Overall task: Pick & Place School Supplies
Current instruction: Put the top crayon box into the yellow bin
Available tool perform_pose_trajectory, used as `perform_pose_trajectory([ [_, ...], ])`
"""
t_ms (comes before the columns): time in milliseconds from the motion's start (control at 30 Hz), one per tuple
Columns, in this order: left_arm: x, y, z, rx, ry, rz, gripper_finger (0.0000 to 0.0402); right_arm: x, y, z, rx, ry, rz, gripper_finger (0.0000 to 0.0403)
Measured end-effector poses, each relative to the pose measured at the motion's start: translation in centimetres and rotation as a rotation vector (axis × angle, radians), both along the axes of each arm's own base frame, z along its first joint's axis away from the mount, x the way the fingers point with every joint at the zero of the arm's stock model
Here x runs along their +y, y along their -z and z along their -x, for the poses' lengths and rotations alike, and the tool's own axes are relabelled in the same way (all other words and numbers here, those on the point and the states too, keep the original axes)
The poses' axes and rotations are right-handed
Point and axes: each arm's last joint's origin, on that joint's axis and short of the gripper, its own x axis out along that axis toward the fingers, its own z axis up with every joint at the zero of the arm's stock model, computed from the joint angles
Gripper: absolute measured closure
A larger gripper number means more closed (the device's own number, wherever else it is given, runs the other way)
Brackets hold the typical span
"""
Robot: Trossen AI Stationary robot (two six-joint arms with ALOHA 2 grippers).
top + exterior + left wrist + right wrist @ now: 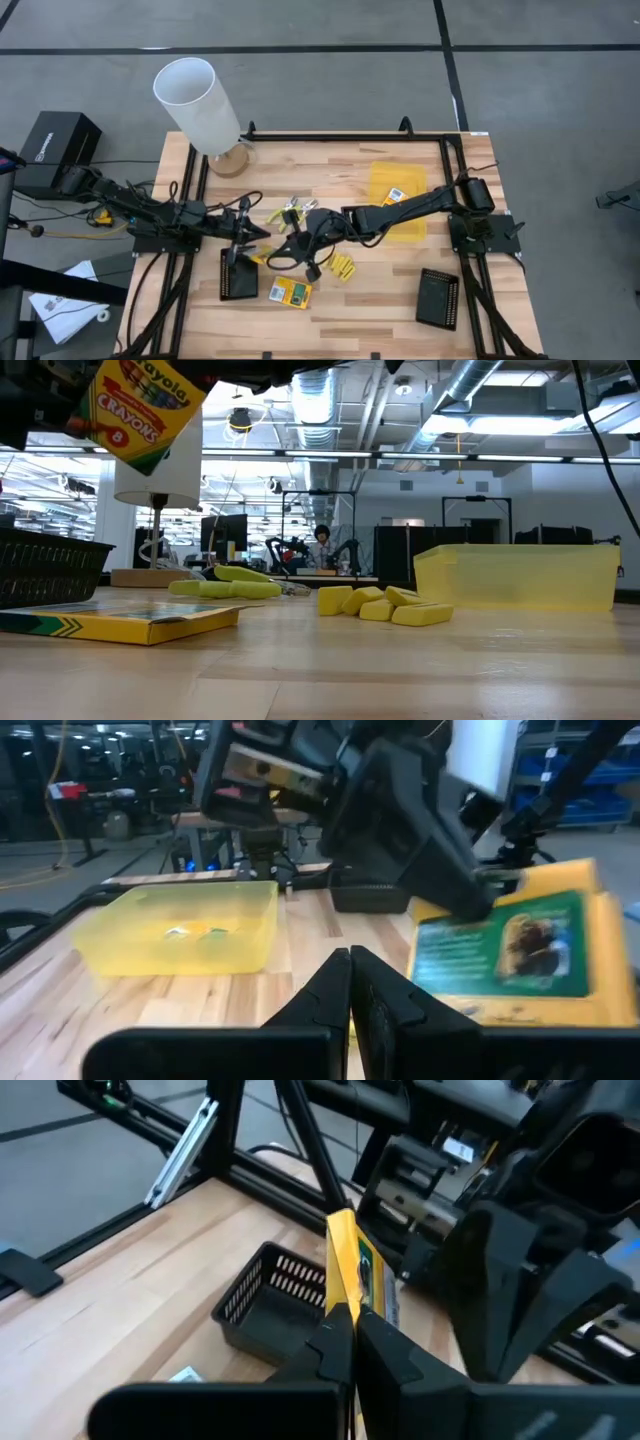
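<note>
My right gripper (348, 1325) is clenched on the thin edge of a flat yellow-and-green printed crayon box (345, 1265), holding it upright in the air. In the low view the box hangs at the upper left of the frame, well clear of the wood. In the high view my right arm reaches across to left of centre. My left gripper (350, 960) is pinched shut on nothing and waits just beside the lifted box.

I judge this the carry stage of one pick-and-place. The black square mesh tray (265, 1295) lies just beyond the box in the right wrist view and looks the likely target. The next move calls for opening the left gripper, closing it on the box, then letting go with the right. The left gripper is close, so I can bring the box to it for the handover.
</note>
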Motion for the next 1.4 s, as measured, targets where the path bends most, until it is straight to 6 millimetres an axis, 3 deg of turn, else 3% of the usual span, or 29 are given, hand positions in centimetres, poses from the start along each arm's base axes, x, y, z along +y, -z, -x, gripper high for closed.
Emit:
perform_pose_trajectory([
  [233,-0.1,-0.1,0.0,-0.005,0.019,0.005,0.0397,0.0,0.4,0.2,0.047,0.005,-0.006,0.0403],
  [333,-0.1,0.0,0.0,-0.004,0.019,0.006,0.0378,0.3,0.6,0.3,0.065,-0.002,-0.002,0.0403],
  [700,0.0,0.0,0.0,-0.002,0.001,0.012,0.0193,0.5,0.7,0.4,0.079,0.005,0.005,0.0403],
  [867,0.0,0.0,0.0,-0.002,0.012,0.012,0.0143,-0.7,1.2,0.4,0.141,0.099,0.022,0.0403],
  [1100,0.0,-0.5,0.3,-0.033,0.022,0.02,0.0143,-2.9,1.6,0.4,0.192,0.222,0.007,0.0403],
  [1400,0.0,0.0,0.4,0.025,0.019,0.006,0.0159,-3.9,-1.7,1.0,0.078,0.225,-0.009,0.0403],
])
